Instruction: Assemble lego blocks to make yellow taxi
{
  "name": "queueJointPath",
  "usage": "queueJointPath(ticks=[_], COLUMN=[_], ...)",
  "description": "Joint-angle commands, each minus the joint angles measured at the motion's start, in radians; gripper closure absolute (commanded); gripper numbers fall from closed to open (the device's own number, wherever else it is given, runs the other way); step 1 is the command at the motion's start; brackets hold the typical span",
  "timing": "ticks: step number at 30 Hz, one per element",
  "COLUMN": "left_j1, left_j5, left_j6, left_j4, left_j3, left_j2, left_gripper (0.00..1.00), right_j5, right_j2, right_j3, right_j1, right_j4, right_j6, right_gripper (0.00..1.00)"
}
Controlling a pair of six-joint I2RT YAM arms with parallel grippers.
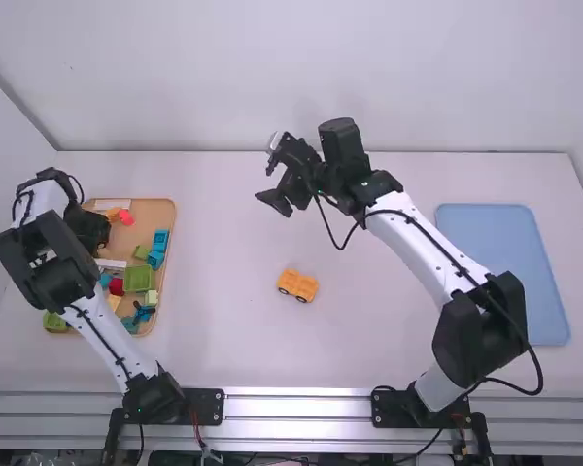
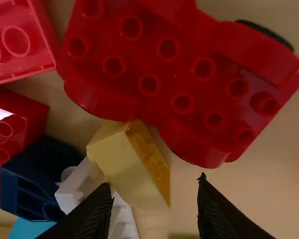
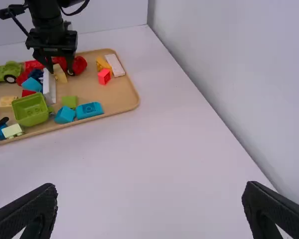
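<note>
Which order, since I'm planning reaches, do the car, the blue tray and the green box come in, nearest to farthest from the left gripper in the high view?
From the left gripper:
1. Green box, in the wooden tray at left.
2. Car, near the view's middle.
3. Blue tray, at far right.

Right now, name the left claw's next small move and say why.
Probably centre the left claw over the pale yellow block: its fingers stand open, the block lies nearer one finger than the other, and the yellow-orange vehicle on the table could likely take another yellow piece.
</note>
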State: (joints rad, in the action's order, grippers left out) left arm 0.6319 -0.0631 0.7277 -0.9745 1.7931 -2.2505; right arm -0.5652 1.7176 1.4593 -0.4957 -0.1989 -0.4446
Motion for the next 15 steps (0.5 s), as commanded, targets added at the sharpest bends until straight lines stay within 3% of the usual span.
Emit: queueJointPath(ticks=[1,8,15], left_j1=[-0.003,-0.003,-0.003], left_j5=[-0.008,-0.061,-0.053], left_j6=[0.009,0.121,0.123], left_j4=[-0.003,-0.017,0.079], left_j3=[-0.012,-0.023,-0.085], left_j2=[0.001,0.001,0.001], left_gripper=[0.59,0.57,0.56], right_j5=[-0.002,-0.002,-0.003], right_j2=[-0.004,-0.004,-0.004], right_j3=[0.032,0.032,0.032], right_j1=[0.010,0.015,0.020], right_j4=[-0.005,-0.014,-0.020], right_j6=[-0.001,-0.002,-0.002], right_gripper=[0.01,0.01,0.01])
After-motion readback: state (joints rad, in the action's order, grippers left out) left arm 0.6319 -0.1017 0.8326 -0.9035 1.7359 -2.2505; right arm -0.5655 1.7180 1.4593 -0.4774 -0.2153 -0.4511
